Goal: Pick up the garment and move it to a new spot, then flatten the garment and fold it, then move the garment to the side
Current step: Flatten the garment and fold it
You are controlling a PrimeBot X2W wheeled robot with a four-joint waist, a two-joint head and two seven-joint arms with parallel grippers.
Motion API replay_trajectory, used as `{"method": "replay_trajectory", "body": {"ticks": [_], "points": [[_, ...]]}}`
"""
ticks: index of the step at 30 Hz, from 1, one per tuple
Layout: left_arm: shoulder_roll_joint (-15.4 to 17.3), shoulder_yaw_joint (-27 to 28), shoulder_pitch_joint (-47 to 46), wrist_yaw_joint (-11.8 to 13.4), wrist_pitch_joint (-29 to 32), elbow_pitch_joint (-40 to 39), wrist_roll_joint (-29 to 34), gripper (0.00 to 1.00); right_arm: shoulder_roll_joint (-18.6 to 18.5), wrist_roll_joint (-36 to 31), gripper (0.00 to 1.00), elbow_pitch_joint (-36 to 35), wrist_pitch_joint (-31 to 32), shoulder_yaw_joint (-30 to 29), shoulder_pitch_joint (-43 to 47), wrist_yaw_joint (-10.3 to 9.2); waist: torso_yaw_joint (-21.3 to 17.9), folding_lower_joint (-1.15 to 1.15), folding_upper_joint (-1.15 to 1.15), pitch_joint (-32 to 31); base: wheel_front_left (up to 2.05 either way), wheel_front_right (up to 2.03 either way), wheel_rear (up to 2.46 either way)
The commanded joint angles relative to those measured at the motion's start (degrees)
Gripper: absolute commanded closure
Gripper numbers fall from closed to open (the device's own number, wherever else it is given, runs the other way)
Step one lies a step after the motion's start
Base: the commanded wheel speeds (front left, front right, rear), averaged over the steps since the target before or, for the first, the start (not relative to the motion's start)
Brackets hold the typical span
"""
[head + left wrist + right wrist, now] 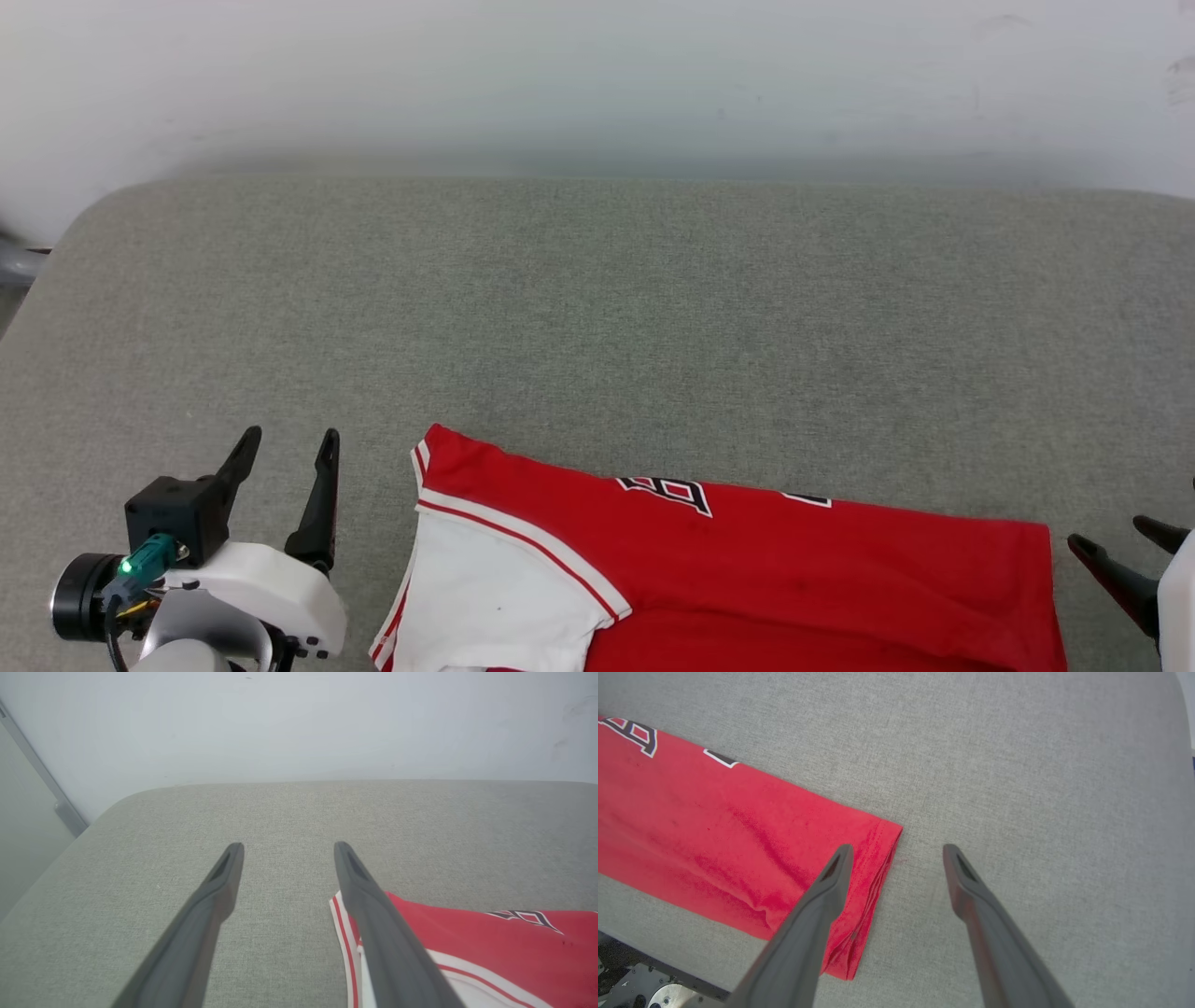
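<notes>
From the head, the garment (794, 560) lies flat on the gray pad (597, 308), low in the picture, with its white sleeve at the left end. The left gripper (290, 436) is just left of it, fingers wide apart and empty. The right gripper (1107, 530) is near the right end, also spread.

From the left wrist, one finger crosses over the sleeve's edge.

From the right wrist, one finger is over the red hem and the other is over bare pad.
</notes>
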Motion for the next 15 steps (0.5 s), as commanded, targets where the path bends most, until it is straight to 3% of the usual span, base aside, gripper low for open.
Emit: {"method": "replay_trajectory", "body": {"ticks": [1,8,15], "points": [[-0.9,0.8,0.7,0.5,-0.5,-0.1,0.9,0.00,0.3,0.2,0.00,0.2,0.9,-0.3,1.0,-0.05,0.5,0.00,0.00,0.3,0.00,0.00,0.00],[-6.5,7.7,2.7,2.8,-1.0,-1.3,9.9,0.00,1.9,0.4,0.00,2.5,5.4,-0.4,1.9,-0.05,2.5,0.00,0.00,1.5,0.00,0.00,0.00],[-13.3,14.9,7.4,3.2,-0.9,-2.6,20.5,0.00,3.8,0.3,0.00,6.0,5.4,1.3,0.6,-0.06,3.9,0.00,0.00,2.2,0.00,0.00,0.00]]}}
